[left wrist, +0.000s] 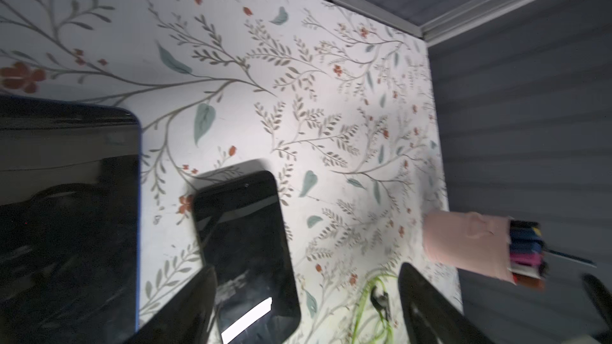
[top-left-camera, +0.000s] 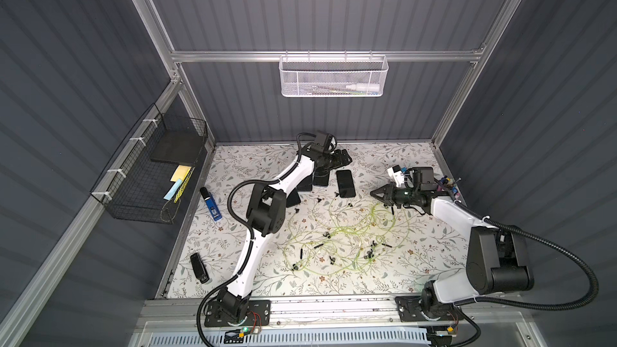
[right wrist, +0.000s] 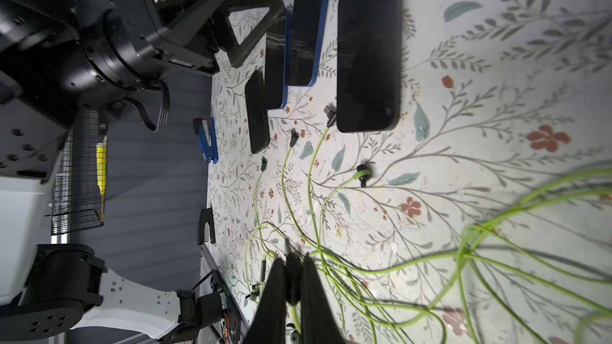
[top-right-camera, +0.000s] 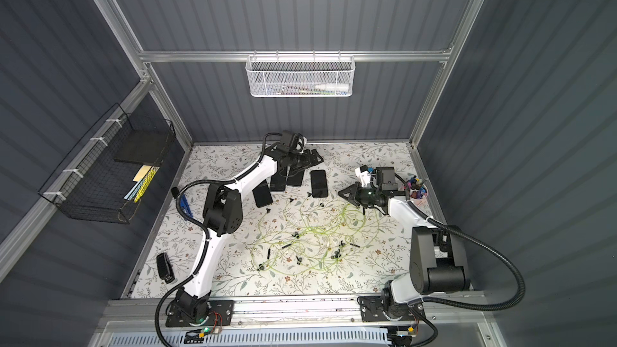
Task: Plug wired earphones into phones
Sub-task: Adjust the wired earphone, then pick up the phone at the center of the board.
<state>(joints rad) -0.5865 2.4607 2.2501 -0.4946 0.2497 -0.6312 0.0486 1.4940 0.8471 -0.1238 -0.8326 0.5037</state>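
On the table (top-left-camera: 384, 158), toward its far side, the lone phone (top-left-camera: 345, 183) lies flat with its screen up. A gap separates it from the other three phones (top-right-camera: 278, 181), which lie in a close row to its left, partly under the left arm.

The left hand (top-left-camera: 344, 159) hovers just past the lone phone's far short end. Its fingers (left wrist: 185, 309) are spread wide apart and grip nothing. In the left wrist view, one finger crosses the edge of the lone phone's screen.

The right hand (top-left-camera: 373, 192) is to the right of the lone phone, near it but not touching, with its fingertips pointing toward it. They are pressed together on a small black plug (right wrist: 293, 281). A thin metal tip sticks out past the fingertips, and a green cable trails away behind them.

The wired earphones (right wrist: 462, 243) lie in a loose tangle on the near side of the lone phone, toward the arm bases. A loose plug (right wrist: 330, 116) lies just beside the phone's near left corner; whether it touches cannot be told.

A pink cup (left wrist: 467, 243) of pens stands to the lone phone's right, beyond the right hand. A blue-and-black device (top-left-camera: 211, 203) lies well to its left.
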